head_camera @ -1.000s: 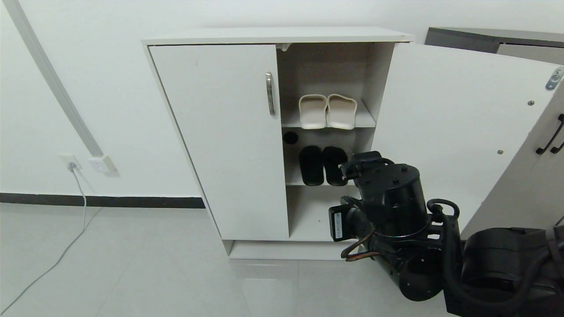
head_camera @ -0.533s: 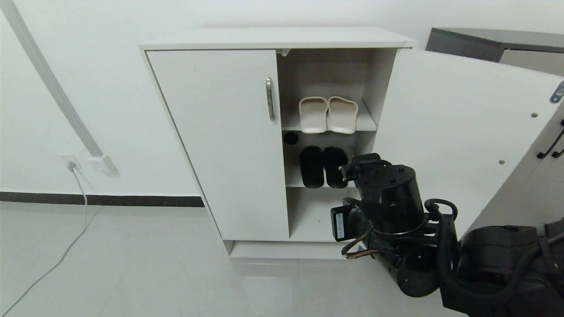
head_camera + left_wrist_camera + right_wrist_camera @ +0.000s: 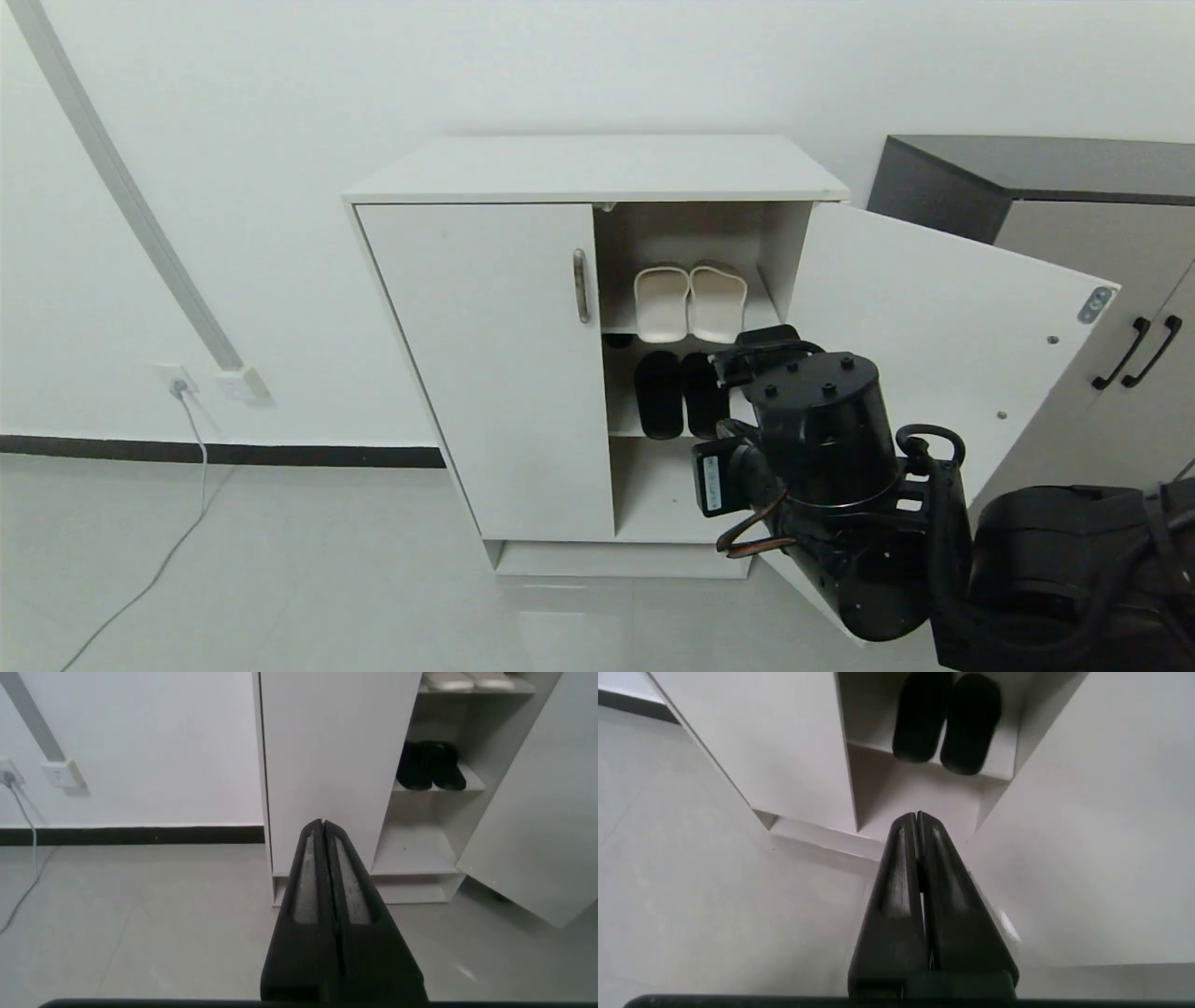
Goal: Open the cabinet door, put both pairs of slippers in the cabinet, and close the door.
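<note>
Slippers [image 3: 691, 303] are shelved; the door [image 3: 934, 355] stands wide open. Likely a light, stiff panel: I'd push its outer face near the free edge. Left fingers [image 3: 304, 887] and right fingers [image 3: 898, 887] are pressed together, empty.

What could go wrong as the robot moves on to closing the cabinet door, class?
1. The right arm sits in front of the cabinet, beside the open door; swinging the door shut could strike it.
2. The black slippers lie close to their shelf's front edge; the door might catch them.
</note>
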`<state>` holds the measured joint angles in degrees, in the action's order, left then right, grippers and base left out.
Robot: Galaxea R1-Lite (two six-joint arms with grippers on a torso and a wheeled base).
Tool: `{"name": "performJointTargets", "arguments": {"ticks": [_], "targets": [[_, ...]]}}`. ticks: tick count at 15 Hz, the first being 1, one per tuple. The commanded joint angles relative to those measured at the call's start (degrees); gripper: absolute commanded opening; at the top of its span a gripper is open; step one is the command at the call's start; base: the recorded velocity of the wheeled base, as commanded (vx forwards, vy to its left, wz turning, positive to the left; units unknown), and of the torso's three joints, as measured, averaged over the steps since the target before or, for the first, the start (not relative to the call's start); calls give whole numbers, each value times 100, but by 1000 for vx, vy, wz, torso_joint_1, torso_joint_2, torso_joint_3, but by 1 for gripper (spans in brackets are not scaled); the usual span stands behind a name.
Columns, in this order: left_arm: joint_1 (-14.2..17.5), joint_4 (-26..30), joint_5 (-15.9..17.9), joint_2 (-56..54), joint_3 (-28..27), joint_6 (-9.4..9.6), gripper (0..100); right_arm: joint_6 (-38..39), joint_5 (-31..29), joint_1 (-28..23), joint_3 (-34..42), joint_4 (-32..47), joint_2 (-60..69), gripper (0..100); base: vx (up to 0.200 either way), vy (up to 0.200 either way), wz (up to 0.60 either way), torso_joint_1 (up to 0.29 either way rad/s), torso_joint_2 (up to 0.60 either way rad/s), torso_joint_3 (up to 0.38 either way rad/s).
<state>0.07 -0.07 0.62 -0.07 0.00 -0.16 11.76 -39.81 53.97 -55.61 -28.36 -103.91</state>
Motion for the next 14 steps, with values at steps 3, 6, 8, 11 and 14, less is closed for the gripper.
{"name": "performJointTargets", "arguments": {"ticks": [3, 6, 8, 11, 14], "targets": [[1, -1, -1, 7, 0, -2, 0, 10, 0, 0, 15, -3, -15, 0, 0, 0, 0, 155, -473, -328], [1, -1, -1, 7, 0, -2, 0, 10, 0, 0, 24, -3, -24, 0, 0, 0, 0, 168, -489, -315], [1, -1, -1, 7, 0, -2, 0, 10, 0, 0, 24, -3, -24, 0, 0, 0, 0, 181, -503, -315], [1, -1, 8, 7, 0, -2, 0, 10, 0, 0, 24, -3, -24, 0, 0, 0, 0, 203, -510, -310], [1, -1, -1, 7, -9, -2, 0, 10, 0, 0, 33, -3, -24, 0, 0, 0, 0, 224, -536, -323]]}}
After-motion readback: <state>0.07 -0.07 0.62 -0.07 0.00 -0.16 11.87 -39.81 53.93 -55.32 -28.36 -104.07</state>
